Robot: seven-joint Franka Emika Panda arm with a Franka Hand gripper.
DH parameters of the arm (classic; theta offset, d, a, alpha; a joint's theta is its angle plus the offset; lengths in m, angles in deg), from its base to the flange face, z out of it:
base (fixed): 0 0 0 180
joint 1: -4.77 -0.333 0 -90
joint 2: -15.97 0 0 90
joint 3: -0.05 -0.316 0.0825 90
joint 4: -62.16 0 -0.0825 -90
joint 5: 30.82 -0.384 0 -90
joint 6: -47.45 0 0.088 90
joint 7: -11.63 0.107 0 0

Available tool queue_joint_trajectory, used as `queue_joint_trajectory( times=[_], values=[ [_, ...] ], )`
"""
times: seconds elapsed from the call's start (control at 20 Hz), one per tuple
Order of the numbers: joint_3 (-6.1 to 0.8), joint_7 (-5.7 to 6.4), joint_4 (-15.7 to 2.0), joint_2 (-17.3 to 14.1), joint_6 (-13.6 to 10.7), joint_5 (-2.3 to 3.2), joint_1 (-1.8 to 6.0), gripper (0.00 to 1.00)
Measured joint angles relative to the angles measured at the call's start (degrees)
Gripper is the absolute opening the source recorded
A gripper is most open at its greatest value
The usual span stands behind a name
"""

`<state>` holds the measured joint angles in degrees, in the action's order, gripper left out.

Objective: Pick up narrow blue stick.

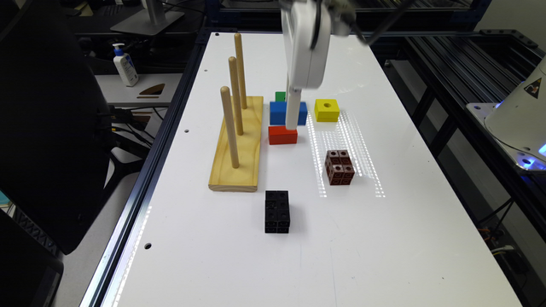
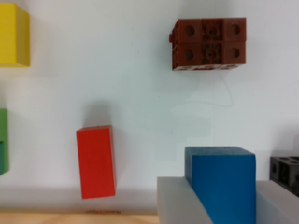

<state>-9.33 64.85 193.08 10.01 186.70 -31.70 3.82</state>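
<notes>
Narrow blue stick (image 2: 223, 182), lower right of wrist frame: clamped between tool (image 2: 219, 200) fingers, apparently lifted off worktop (image 2: 140, 93); pick essentially done.

The arm's last link (image 1: 308, 42) is showing as a smooth, glossy white housing with rounded corners, and dark cables (image 1: 384, 23) are trailing from its upper end. Below it the pincer (image 1: 292, 111) is narrowing to a pale off-white strip. In the wrist view its fingers (image 2: 180, 203) are appearing as flat, matte light-grey slabs with squared edges.
</notes>
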Motion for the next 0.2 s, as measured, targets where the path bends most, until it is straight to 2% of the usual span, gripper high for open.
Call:
queue_joint_trajectory(
  times=[0.1, 0.2],
  values=[
    [-0.06, 0.03, 0.06, 1.9, -1.8, -0.03, 0.0, 0.0],
    [-0.11, 0.07, 0.09, 2.7, -2.6, -0.03, 0.0, 0.0]
  ],
)
